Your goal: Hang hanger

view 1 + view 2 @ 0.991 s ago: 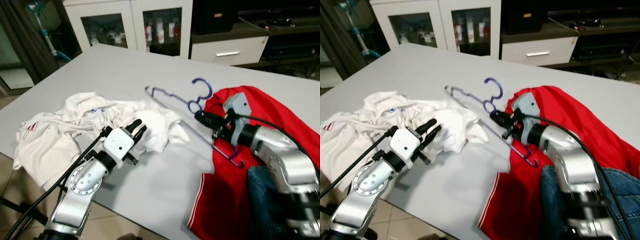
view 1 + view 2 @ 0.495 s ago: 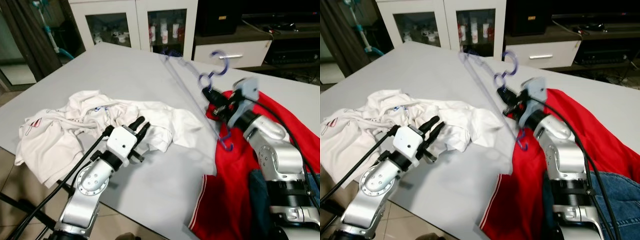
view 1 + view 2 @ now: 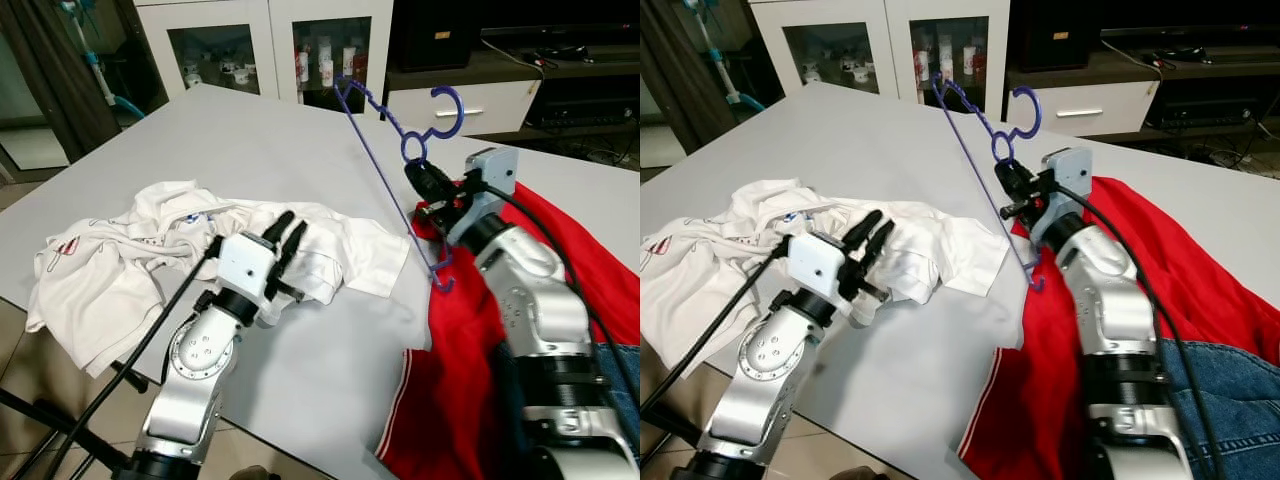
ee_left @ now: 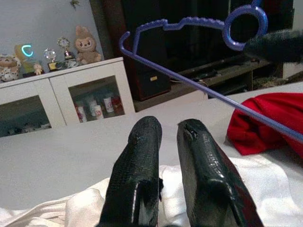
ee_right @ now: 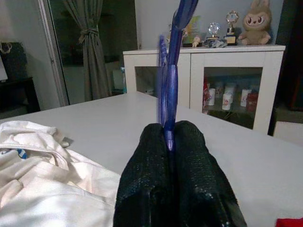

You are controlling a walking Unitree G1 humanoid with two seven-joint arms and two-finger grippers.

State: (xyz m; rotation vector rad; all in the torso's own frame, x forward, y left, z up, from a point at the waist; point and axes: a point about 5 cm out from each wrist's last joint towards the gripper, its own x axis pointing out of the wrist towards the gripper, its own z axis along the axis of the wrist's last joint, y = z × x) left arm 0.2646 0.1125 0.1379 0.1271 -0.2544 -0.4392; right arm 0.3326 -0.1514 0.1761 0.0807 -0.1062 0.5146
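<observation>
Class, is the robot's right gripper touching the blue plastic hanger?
Touching. The right wrist view shows the right gripper with its black fingers closed on the blue plastic hanger.

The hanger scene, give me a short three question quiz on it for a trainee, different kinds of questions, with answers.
1. True or false: the purple hanger lies flat on the table.
2. Which gripper holds it? A left B right
3. Fill in: the left gripper hovers over the ___ shirt.

Key
1. False; the right gripper holds it raised.
2. B
3. white
</observation>
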